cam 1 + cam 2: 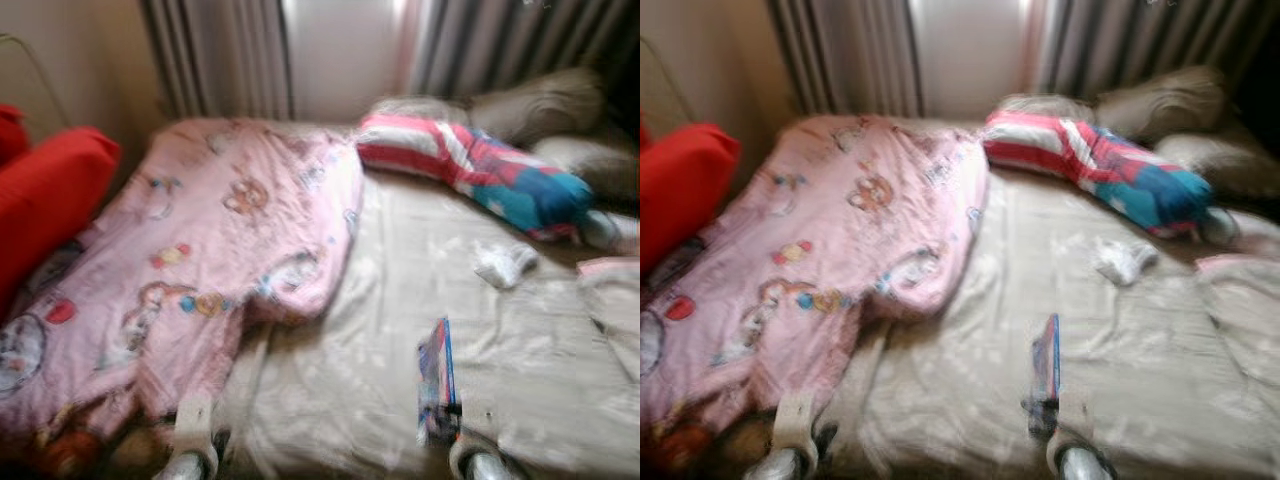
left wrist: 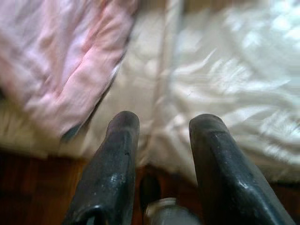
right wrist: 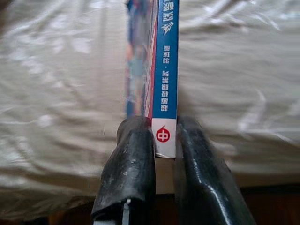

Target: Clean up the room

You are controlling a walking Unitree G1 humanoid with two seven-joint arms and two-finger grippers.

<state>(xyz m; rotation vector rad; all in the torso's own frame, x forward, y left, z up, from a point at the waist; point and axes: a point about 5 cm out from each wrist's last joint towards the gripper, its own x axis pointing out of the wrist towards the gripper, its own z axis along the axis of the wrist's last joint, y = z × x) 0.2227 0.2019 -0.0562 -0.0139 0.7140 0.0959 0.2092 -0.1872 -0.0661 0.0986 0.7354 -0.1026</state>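
Book [image 3: 164,70]: thin, blue-spined, held on edge above the near right part of the bed, spine uppermost, printed characters along the spine and a red round mark on white at its near end. The right gripper [image 3: 164,140] is clamped on that near end, one black finger on each face of the book.

Bed [image 1: 380,380]: covered with a cream, wrinkled sheet; it takes up most of the scene, its near edge at the robot's arms.

Pink quilt [image 1: 200,250]: printed with cartoon figures, spread over the left half of the bed, its right edge folded up in a ridge toward the middle.

Curtains [image 1: 220,50]: grey, pleated, hanging behind the far end of the bed, with a bright gap between them.

Red cushion [image 1: 40,200]: at the far left, just beside the quilt.

Striped bundle [image 1: 470,165]: red, white and blue cloth, lying across the far right of the bed.

Pillows [image 1: 540,100]: beige, at the far right corner behind the bundle.

Small white cloth [image 1: 503,264]: crumpled, on the sheet near the bundle, well apart from the book.

Left gripper [image 2: 159,136]: fingers spread apart with nothing between them, hovering at the near edge of the bed, close to the quilt's hem.
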